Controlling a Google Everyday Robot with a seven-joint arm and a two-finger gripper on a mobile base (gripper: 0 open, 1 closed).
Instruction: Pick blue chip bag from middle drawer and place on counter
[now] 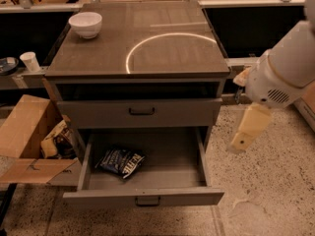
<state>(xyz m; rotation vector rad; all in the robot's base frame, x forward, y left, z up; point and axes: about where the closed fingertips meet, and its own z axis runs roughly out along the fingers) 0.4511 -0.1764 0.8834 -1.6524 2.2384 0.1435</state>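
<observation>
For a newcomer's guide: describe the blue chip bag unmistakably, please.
Below the counter, with the claw hanging right of the cabinet, the open middle drawer holds the blue chip bag, left of centre. It is the only item there, dark navy with white lettering.

Glossy counter (98,53); plastic jaws at rt.

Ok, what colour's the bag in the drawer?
The bag is dark navy, white lettering; camera view, gripper hangs beside drawer.

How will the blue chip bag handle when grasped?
The blue chip bag looks crinkled, so probably floppy and light. It lies flat on the middle drawer floor, likely sliding if nudged. The gripper hangs right of that drawer.
</observation>
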